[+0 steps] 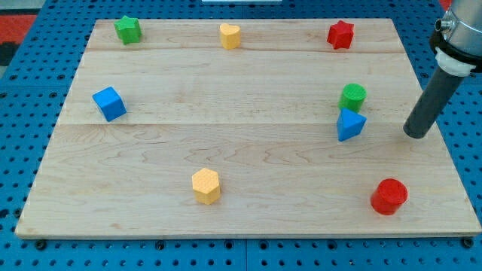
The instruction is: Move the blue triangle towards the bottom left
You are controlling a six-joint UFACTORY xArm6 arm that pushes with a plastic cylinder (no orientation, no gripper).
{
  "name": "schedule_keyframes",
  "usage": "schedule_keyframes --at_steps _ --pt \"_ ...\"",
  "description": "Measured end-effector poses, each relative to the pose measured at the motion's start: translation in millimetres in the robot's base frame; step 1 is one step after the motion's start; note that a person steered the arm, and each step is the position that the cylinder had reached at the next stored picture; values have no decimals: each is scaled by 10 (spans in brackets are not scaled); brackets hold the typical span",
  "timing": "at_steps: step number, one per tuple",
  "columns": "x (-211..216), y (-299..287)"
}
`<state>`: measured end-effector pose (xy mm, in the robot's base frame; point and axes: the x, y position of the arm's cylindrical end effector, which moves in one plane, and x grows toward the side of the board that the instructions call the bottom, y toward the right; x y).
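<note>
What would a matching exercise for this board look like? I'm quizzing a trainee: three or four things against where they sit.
Things:
1. blue triangle
2. red star
3. blue cube
4. my tip

Places:
A. view's left, alone
B. view's top right
C. just below the green cylinder
D. right of the triangle, apart from it

Pairs: 1-C, 2-B, 3-A, 4-D

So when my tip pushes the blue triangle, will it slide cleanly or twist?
The blue triangle sits flat, so it should slide rather than roll. Its angled sides may make it twist off my tip. The green cylinder touches it and might drag along.
</note>
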<state>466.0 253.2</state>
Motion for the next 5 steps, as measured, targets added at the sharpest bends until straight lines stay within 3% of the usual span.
schedule_keyframes --at_steps 2,3,5 --pt "-208 -1158" --pt "-334 -2097" --pt "-547 -2921"
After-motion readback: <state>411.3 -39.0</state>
